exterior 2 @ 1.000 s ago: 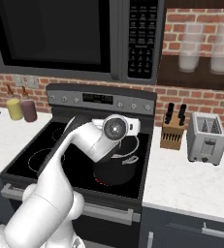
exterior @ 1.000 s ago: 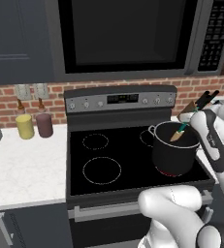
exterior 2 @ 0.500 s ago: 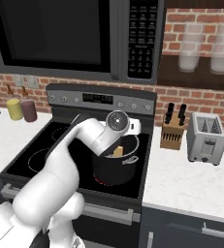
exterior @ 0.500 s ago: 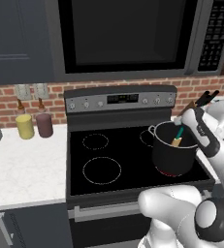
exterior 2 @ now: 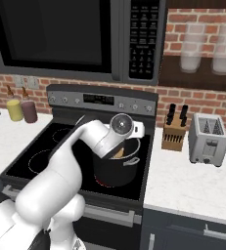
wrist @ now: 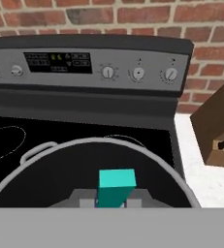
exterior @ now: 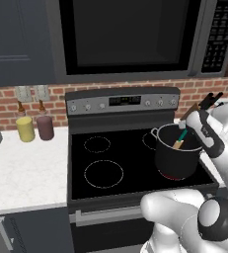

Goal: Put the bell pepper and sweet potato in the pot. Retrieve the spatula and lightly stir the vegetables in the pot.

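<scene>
- The pot (exterior: 177, 157) stands on the front right burner of the black stove (exterior: 105, 163), right of centre in the left base view, with a red glow under its base.
- The spatula (exterior: 180, 140) leans inside the pot, its teal handle rising toward the upper right and its tan head dipping below the rim.
- The pincer (wrist: 109, 202) shows at the bottom centre of the hand view, closed on the teal handle end, which stands squarely between the two grey finger parts.
- In the right base view the white arm (exterior 2: 92, 141) arches over the pot (exterior 2: 115, 168) at the frame's centre, and a tan sliver of the spatula (exterior 2: 118, 153) shows inside the rim.
- What lies at the bottom of the pot cannot be told.
- A yellow canister (exterior: 25, 129) and a maroon canister (exterior: 45, 127) stand side by side on the white surface (exterior: 21, 173) at the left.
- A knife block (exterior 2: 175, 132) and a toaster (exterior 2: 208, 139) sit on the surface at the right of the right base view.
</scene>
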You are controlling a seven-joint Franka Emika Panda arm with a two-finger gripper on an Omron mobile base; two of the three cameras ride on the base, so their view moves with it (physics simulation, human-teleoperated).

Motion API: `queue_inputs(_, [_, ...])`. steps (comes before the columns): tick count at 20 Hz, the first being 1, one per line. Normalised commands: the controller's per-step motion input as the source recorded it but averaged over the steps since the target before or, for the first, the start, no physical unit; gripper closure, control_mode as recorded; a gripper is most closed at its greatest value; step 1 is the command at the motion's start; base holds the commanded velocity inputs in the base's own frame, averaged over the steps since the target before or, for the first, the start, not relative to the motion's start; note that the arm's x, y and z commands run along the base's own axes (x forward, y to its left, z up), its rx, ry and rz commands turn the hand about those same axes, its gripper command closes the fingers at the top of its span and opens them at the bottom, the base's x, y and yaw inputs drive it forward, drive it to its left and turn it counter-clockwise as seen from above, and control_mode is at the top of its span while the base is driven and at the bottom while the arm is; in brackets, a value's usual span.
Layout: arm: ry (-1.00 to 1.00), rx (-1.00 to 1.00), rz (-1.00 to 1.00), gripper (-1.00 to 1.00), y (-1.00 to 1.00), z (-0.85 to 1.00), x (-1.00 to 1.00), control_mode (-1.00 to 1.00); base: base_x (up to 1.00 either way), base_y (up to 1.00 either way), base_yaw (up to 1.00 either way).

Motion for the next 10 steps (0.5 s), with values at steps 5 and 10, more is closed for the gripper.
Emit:
queue_inputs(5, [0.0, 0.0, 0.0, 1.0, 0.01, -0.07, 0.0, -1.0, 0.0, 0.0, 0.0])
queue_inputs(10, [0.04, 0.0, 0.0, 1.0, 0.22, -0.16, 0.04, -1.0, 0.0, 0.0, 0.0])
